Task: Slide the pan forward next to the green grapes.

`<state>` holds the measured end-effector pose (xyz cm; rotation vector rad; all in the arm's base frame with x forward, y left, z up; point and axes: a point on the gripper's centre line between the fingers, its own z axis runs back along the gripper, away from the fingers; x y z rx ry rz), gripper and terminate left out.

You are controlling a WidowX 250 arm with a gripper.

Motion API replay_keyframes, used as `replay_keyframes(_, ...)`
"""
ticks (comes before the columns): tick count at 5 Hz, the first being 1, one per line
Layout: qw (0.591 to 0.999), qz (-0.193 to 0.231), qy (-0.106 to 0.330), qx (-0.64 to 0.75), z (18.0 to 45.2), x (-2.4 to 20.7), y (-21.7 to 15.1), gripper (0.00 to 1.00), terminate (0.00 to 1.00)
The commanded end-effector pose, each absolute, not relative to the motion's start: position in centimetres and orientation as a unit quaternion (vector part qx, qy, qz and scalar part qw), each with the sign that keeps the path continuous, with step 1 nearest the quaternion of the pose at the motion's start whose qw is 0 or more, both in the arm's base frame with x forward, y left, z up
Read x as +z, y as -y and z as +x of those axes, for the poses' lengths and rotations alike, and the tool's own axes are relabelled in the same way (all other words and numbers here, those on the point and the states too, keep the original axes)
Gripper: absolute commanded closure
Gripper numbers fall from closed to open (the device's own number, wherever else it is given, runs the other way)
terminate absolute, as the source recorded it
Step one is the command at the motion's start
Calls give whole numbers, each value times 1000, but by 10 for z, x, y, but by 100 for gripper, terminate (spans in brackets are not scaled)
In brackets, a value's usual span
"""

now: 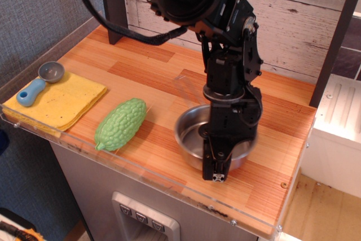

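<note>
The pan (194, 136) is a shiny steel round pan on the wooden counter, right of centre and near the front edge. Its thin wire handle (185, 84) points back left. The green grapes are a light green bumpy oblong toy lying to the pan's left, a gap of bare wood between them. My gripper (217, 167) reaches down over the pan's near right rim, its black fingers closed on the rim.
A yellow cloth (59, 100) lies at the front left with a grey scoop with a blue handle (38, 83) on its far corner. A clear plastic lip (141, 176) runs along the front edge. A dark post (113, 9) stands at the back left.
</note>
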<state>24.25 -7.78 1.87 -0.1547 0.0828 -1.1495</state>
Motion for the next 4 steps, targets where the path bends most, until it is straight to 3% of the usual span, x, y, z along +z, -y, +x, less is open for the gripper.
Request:
replay_keyframes(1,869,-77,36,-487,266,68,62,0,0)
replay_keyframes(2,903,-62,77,-418,258,115,37,0,0)
replay_keyframes(3,943,-1,98,-319,248,150,-4,0,0)
replay_keyframes(4,959,46,111,-258,243,167,-34,0,0)
